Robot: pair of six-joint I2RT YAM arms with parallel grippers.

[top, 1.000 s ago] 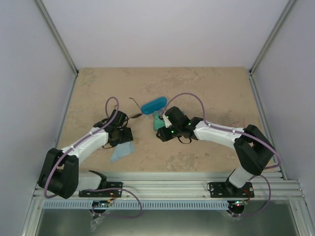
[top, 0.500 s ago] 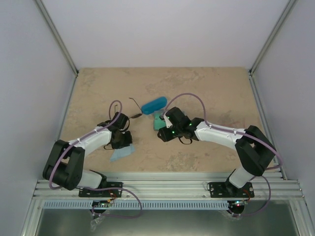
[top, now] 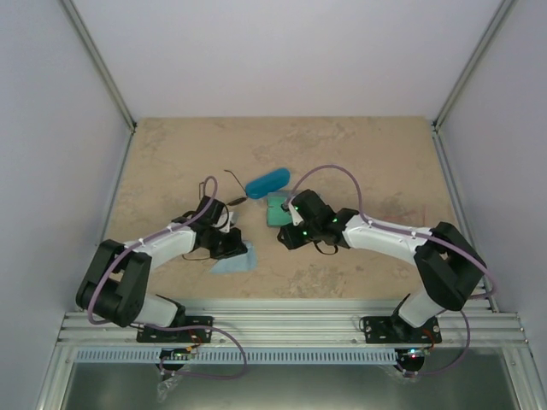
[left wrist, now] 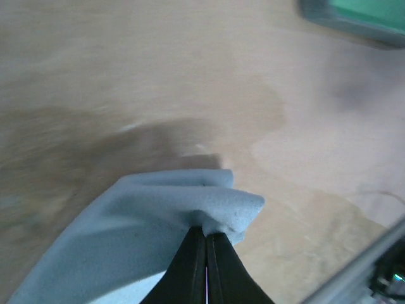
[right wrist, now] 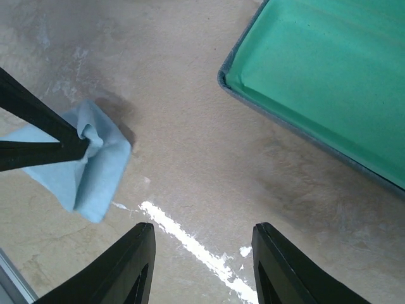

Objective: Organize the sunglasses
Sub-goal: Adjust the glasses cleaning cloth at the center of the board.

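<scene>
The dark wire-framed sunglasses (top: 236, 202) lie on the table just left of the glossy blue oval case (top: 267, 181). A faint reddish shape (top: 402, 212) beside the right arm may be the other sunglasses; it is too dim to tell. My left gripper (top: 238, 248) (left wrist: 206, 233) is shut on a fold of a light blue cloth (top: 232, 263) (left wrist: 126, 240) (right wrist: 95, 171). My right gripper (top: 286, 236) (right wrist: 204, 231) hangs open over bare table with nothing between its fingers. It is close to the cloth and near the open green-lined case (top: 278, 210) (right wrist: 329, 76) (left wrist: 361, 16).
A white scuff mark (right wrist: 190, 244) crosses the table under my right gripper. White walls close in the left, right and far sides. A metal rail (top: 291, 329) runs along the near edge by the arm bases.
My left gripper has closed on the light blue cloth and carried it right, toward the right gripper. The right arm has shifted slightly.
</scene>
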